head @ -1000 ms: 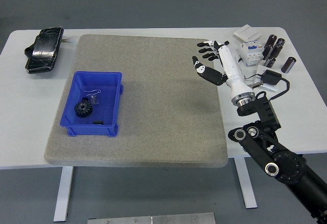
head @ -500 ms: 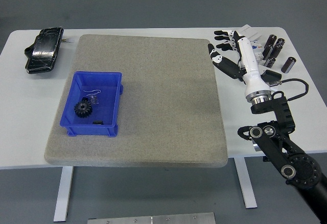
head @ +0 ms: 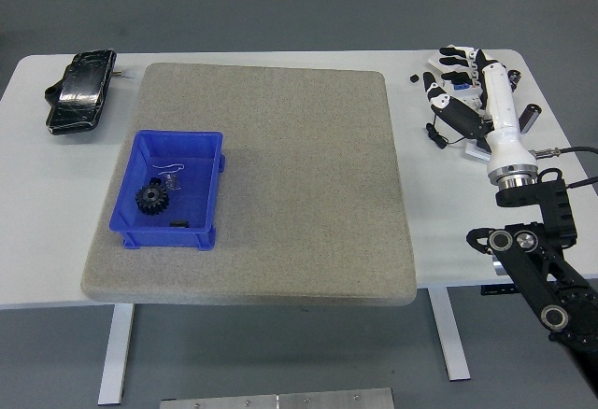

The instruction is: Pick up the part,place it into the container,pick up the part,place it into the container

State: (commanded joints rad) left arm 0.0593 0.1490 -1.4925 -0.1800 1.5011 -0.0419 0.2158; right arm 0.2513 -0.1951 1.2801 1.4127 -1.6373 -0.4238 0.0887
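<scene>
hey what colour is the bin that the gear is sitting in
Blue. The bin shows best in the head view, on the grey mat, with the black gear inside.

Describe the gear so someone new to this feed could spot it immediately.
Find the grey mat covering most of the white table; on its left side sits a blue bin. The gear lies inside, toward the bin's near left: black, round and toothed, far larger than the small bits beside it.

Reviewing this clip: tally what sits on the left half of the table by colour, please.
Blue: 1, the bin
Black: 3, the gear and a small block inside the bin, and the pouch at the far-left corner
Grey: 1, the mat
Total: 5, plus the small clear bits in the bin
</scene>
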